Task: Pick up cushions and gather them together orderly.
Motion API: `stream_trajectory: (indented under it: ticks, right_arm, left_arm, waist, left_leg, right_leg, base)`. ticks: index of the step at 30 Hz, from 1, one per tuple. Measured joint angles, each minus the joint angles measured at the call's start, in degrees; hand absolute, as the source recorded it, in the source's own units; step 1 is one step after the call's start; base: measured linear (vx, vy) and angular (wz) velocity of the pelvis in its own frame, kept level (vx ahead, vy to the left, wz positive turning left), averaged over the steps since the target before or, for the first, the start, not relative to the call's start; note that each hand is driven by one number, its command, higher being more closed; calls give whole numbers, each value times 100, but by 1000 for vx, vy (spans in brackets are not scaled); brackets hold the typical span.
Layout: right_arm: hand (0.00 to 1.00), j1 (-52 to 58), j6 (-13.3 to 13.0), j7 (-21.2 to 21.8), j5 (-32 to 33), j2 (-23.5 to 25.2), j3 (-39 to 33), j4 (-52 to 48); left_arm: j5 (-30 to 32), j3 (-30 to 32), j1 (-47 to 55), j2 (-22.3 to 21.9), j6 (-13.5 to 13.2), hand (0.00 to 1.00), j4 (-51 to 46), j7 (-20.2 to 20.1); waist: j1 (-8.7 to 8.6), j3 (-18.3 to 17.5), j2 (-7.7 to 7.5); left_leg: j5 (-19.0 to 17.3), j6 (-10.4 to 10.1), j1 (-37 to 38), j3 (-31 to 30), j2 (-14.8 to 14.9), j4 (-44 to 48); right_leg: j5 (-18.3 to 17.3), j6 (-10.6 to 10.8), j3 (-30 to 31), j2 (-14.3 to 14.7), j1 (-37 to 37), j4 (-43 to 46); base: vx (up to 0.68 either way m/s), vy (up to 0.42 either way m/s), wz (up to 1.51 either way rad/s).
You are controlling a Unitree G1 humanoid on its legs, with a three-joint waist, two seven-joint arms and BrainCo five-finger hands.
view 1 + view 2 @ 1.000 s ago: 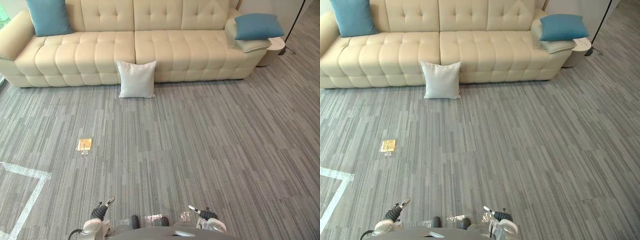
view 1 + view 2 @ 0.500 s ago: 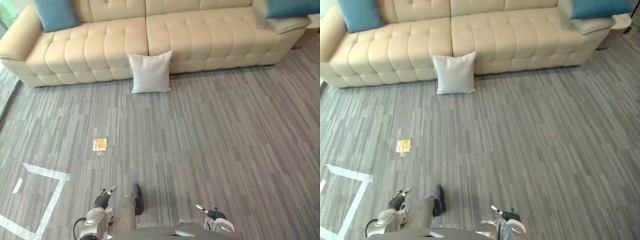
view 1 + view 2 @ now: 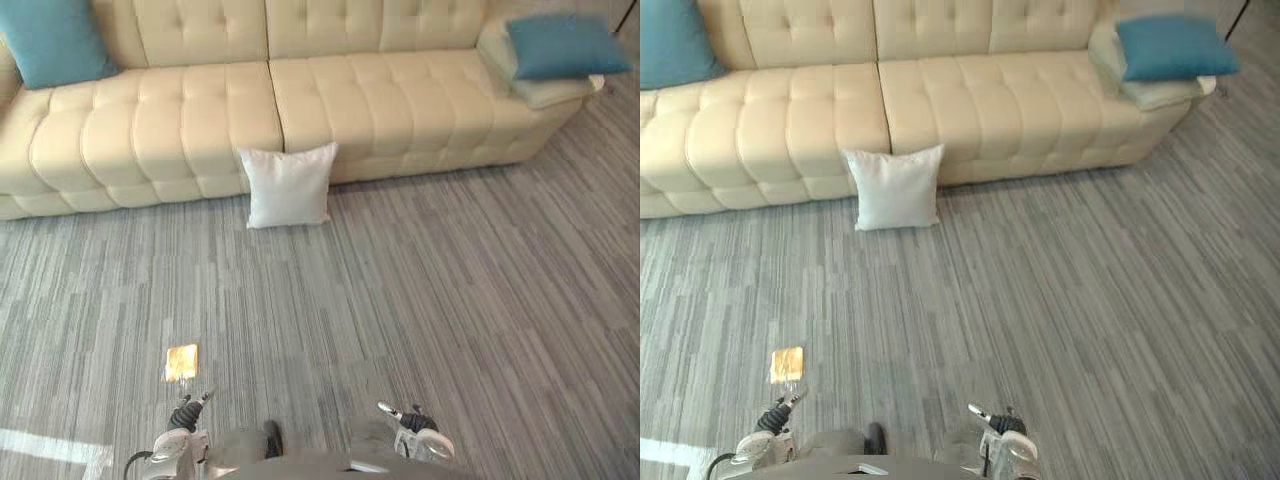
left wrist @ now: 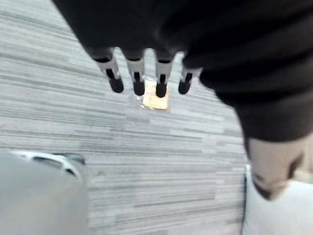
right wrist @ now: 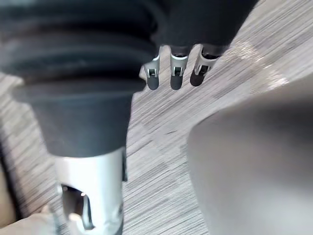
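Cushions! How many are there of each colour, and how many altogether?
Blue cushions: 2, one at each end of the sofa.
White cushions: 1, standing on the floor against the sofa's front.
Total: 3 cushions.

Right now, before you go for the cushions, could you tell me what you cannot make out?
Left blue cushion: cut off by the upper left corner of both eye views.
Right blue cushion: blurred in the eye views; what it rests on is unclear.
Small yellow item on the floor: too small to identify; the left hand partly covers it in the left wrist view.
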Motion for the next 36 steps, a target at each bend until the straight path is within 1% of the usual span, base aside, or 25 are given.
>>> stream_trajectory:
  ticks: [1, 2, 3, 4, 5, 7, 8, 10, 11, 12, 14, 15, 18, 19, 20, 21, 23, 24, 25, 26, 28, 30, 32, 33, 36]
  right_arm:
    - [0, 48, 14, 3, -5, -18, -7, -4]
    - [0, 7, 14, 15, -8, -108, -25, -20]
    - [0, -20, 9, 9, -78, -158, -18, -54]
    - [0, -20, 8, 11, -83, -181, -110, -133]
    - [0, -17, 13, 12, -84, -183, -105, -153]
    - [0, 10, 35, 9, -88, -172, -86, -231]
    - [0, 79, 46, 4, -90, -171, -34, -267]
    - [0, 201, 37, 1, -87, -129, 71, -388]
    - [0, 223, 42, 4, -75, -108, 192, -397]
    - [0, 246, 68, 4, -73, -66, 247, -393]
    - [0, 289, 128, 1, -67, -54, 226, -383]
    - [0, 330, 142, 0, -64, -52, 211, -373]
    - [0, 327, 149, -8, -63, -7, 148, -373]
    - [0, 349, 152, -10, -63, 23, 142, -361]
    - [0, 358, 147, -12, -64, 31, 144, -342]
    - [0, 388, 133, -18, -62, 27, 151, -266]
    - [0, 413, 140, -26, -63, -6, 255, -182]
    - [0, 444, 139, -19, -63, 73, 298, -135]
    - [0, 436, 133, -14, -64, 230, 361, -2]
    - [0, 439, 137, -5, -69, 325, 369, 55]
    - [0, 385, 138, 6, -88, 376, 397, 251]
    - [0, 307, 134, 19, -156, 352, 392, 282]
    - [0, 188, 133, 95, -189, 266, 383, 283]
    - [0, 164, 128, 118, -188, 216, 382, 279]
    - [0, 163, 117, 123, -188, 78, 497, 273]
  left_arm:
    - [20, 120, -3, -75, 7, 0, 10, 6]
    - [42, 206, -9, -194, 7, 0, 46, 12]
    - [77, 252, -37, -281, -1, 0, 55, 3]
    - [123, 292, -73, -440, -17, 0, 40, -1]
    - [124, 317, -75, -460, -15, 0, 32, 3]
    - [128, 417, -78, -476, -7, 0, -21, -2]
    - [138, 449, -96, -481, -5, 0, -88, -11]
    - [154, 634, -83, -573, -16, 0, -334, -18]
    - [153, 669, -77, -599, -15, 0, -456, -14]
    - [153, 668, -75, -598, -18, 0, -505, -19]
    - [149, 672, -65, -602, -23, 0, -604, -15]
    - [150, 671, -61, -606, -43, 0, -635, -15]
    - [151, 675, -63, -600, -55, 0, -679, -13]
    - [150, 671, -63, -590, -65, 0, -683, -12]
    - [149, 672, -61, -583, -69, 0, -684, -12]
    - [148, 670, -51, -571, -72, 0, -679, -5]
    - [133, 667, 18, -511, -73, 0, -612, -5]
    - [71, 703, 100, -386, -66, 0, -546, -5]
    - [60, 743, 119, -239, -69, 0, -519, -5]
    - [54, 763, 97, -148, -69, 0, -455, -11]
    - [51, 820, 81, -73, -56, 0, -298, -9]
    - [52, 801, 52, -39, -47, 0, -175, -11]
    - [37, 748, 52, -7, -32, 0, -109, -11]
    - [-12, 606, 53, 51, -28, 0, -50, -10]
    - [-4, 326, 74, 119, -23, 0, 56, -12]
  waist:
    - [-48, -26, 6]
    - [-11, -30, 146]
    - [6, -51, 269]
    - [-3, -36, 397]
    - [-13, -49, 428]
    - [-58, -19, 492]
    - [-55, -7, 505]
    - [44, -27, 553]
    - [105, -26, 558]
    - [145, -10, 526]
    - [253, -21, 518]
    - [317, -20, 510]
    - [382, -32, 466]
    - [422, -46, 413]
    - [434, -57, 392]
    - [456, -75, 373]
    - [515, -117, 342]
    - [544, -299, 196]
    - [534, -456, -106]
    - [514, -508, -231]
    - [512, -653, -332]
    - [521, -674, -302]
    - [505, -633, -238]
    - [485, -600, -200]
    - [400, -540, -81]
  left_leg:
    - [-93, -166, 267, -131, 43, 1]
    - [-56, -223, 327, -142, 151, 6]
    - [116, -417, 300, -123, 239, 45]
    - [490, -476, 323, -140, 286, 79]
    - [620, -504, 313, -139, 342, 182]
    - [917, -669, 148, -216, 588, 1062]
    - [1302, -900, -349, -427, 793, 2450]
    - [1166, -1202, -1294, -461, 1130, 4526]
    - [1033, -1133, -1653, -291, 1279, 5015]
    - [830, -953, -2061, -80, 1426, 5226]
    - [540, -707, -2480, 282, 1494, 5110]
    - [370, -570, -2653, 513, 1497, 4635]
    - [237, -497, -3000, 652, 1306, 2944]
    - [355, -527, -3055, 577, 1151, 2132]
    - [461, -552, -3077, 489, 1069, 1753]
    - [739, -607, -3062, 313, 937, 1001]
    - [1431, -641, -2982, 195, 914, 738]
    - [1739, -534, -2959, 197, 737, 788]
    - [1523, -434, -3015, 299, 536, 920]
    - [1369, -374, -3013, 400, 424, 1018]
    - [1035, -215, -2968, 659, 336, 1344]
    - [828, -109, -2829, 856, 316, 1378]
    - [785, -51, -2548, 1044, 316, 1144]
    - [774, -34, -2262, 1120, 296, 960]
    - [775, -36, -1638, 1147, 270, 523]
  right_leg:
    - [1121, -355, 254, 35, 81, 12]
    - [906, -416, 252, 112, 15, 276]
    - [703, -405, 237, 125, -54, 546]
    - [353, -460, 164, 137, -90, 893]
    - [229, -470, 136, 167, -38, 943]
    - [-75, -478, 26, 345, 380, 872]
    - [-249, -476, -41, 438, 799, 675]
    - [-399, -511, -52, 633, 1386, 337]
    - [-471, -589, -22, 732, 1678, 131]
    - [-503, -555, 28, 804, 2012, -114]
    - [-528, -498, 130, 782, 2432, -370]
    - [-483, -379, 183, 723, 2653, -509]
    - [-529, -190, 364, 504, 3016, -734]
    - [-580, -76, 449, 369, 3163, -824]
    - [-617, -13, 474, 297, 3217, -848]
    - [-741, 156, 559, 183, 3321, -876]
    - [-976, 388, 794, 81, 3478, -836]
    - [-1095, 437, 993, -70, 3481, -849]
    - [-1073, 428, 1153, -296, 3451, -863]
    - [-1017, 408, 1262, -436, 3433, -854]
    - [-802, 380, 1475, -629, 3420, -795]
    - [-647, 387, 1608, -719, 3192, -348]
    - [-578, 463, 1670, -784, 2582, 854]
    - [-748, 506, 1588, -804, 2280, 1608]
    - [-1321, 360, 864, -761, 1921, 2036]
  base:
    - [623, -194, 45]
    - [506, -157, 19]
    - [574, -209, -3]
    - [674, -255, 2]
    - [784, -304, 11]
    - [510, -195, 14]
    - [331, -117, 19]
    - [363, -99, 3]
    - [402, -71, -15]
    - [331, -35, -11]
    - [300, 7, -20]
    - [290, 29, -30]
    - [363, 146, -28]
    - [381, 214, -23]
    - [365, 257, -26]
    - [334, 315, -36]
    - [360, 365, -54]
    - [410, 336, -56]
    - [513, 364, -49]
    - [503, 316, -28]
    - [431, 289, -35]
    - [314, 232, -53]
    - [239, 176, -52]
    - [151, 102, -25]
    - [151, 55, -4]
